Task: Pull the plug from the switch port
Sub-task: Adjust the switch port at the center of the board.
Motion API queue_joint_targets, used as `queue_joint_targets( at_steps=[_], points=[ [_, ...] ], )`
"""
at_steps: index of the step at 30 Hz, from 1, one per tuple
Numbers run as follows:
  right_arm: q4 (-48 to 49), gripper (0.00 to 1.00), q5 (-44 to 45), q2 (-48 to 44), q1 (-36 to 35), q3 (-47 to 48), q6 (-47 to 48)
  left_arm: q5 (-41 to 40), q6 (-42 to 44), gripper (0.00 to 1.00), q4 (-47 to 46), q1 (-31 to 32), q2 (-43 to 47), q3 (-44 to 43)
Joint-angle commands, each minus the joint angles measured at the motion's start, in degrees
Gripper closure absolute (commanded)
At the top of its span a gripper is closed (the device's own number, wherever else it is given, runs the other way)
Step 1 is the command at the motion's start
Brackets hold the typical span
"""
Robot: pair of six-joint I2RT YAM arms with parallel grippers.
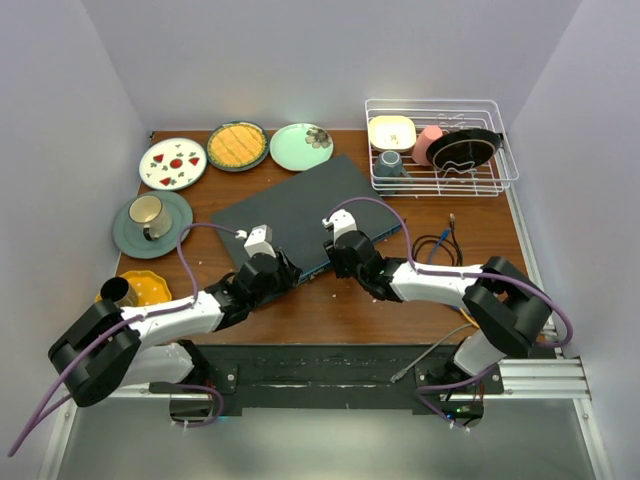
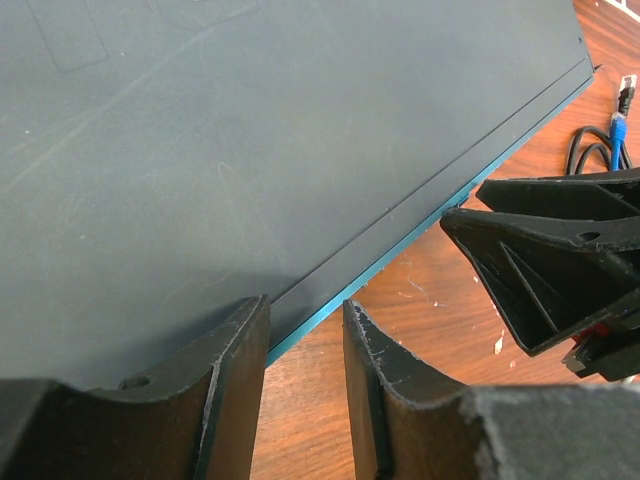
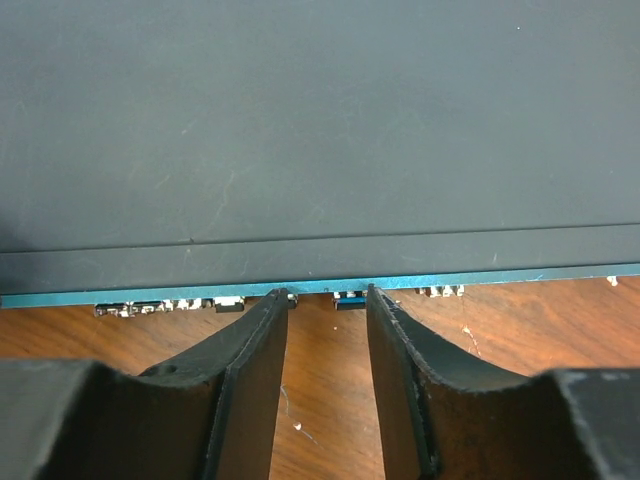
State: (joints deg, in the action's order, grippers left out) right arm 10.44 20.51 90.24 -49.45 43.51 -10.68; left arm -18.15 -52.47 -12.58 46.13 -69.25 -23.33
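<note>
1. Two claws sit at the near, blue-edged side of the switch (image 1: 300, 205), which lies flat mid-table, turned at a slant.
2. Left of the switch's middle, the left claw (image 2: 305, 318) is part spread and pinches nothing. One finger lies over the switch's dark top and the other over bare wood, with the blue edge running slantwise through the gap. Its arm reaches in low from the switch's near left.
3. Farther right along that side, the right claw (image 3: 327, 297) is likewise part spread. Both tips touch the front edge (image 3: 520, 277), with only edge and wood between them. It faces the edge squarely, its arm stretched low from the switch's near right.
4. The sockets (image 3: 160, 307) run in a row along the edge, crosswise to this claw. A small blue piece (image 3: 349, 298) sits at one fingertip; whether it is the plug I cannot tell. Any plug would have to come straight back toward the claw, and the right arm looks the nearer one.
5. Right of the switch, a dark cable (image 1: 438, 247) lies coiled, its end free of the switch.
</note>
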Motion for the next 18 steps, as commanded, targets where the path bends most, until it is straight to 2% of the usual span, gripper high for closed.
queue_joint_targets(
  at_steps=[1,10,11,13,15,18],
  points=[
    [-0.94,0.59,2.87,0.91,0.5,1.58,1.62,1.45,-0.27,0.59,4.14,0.1,0.35,1.8],
    [-1.12,0.59,2.87,-1.81,0.5,-0.88,1.18,1.8,-0.53,0.59,3.44,0.1,0.26,2.15],
    [-1.21,0.57,2.78,-2.17,0.5,-0.97,1.18,1.72,-0.53,0.59,3.53,0.01,0.35,2.24],
    [-1.21,0.46,2.69,-3.22,0.5,-1.4,1.1,1.72,-0.53,0.59,3.79,0.1,0.43,2.06],
    [-0.86,0.41,2.6,-4.27,0.67,-2.45,1.1,1.54,-0.44,0.59,3.96,0.1,0.61,2.15],
    [-0.77,0.4,1.99,-5.16,1.02,-2.9,1.27,1.28,-0.53,0.59,3.79,0.1,0.7,2.24]
  ],
)
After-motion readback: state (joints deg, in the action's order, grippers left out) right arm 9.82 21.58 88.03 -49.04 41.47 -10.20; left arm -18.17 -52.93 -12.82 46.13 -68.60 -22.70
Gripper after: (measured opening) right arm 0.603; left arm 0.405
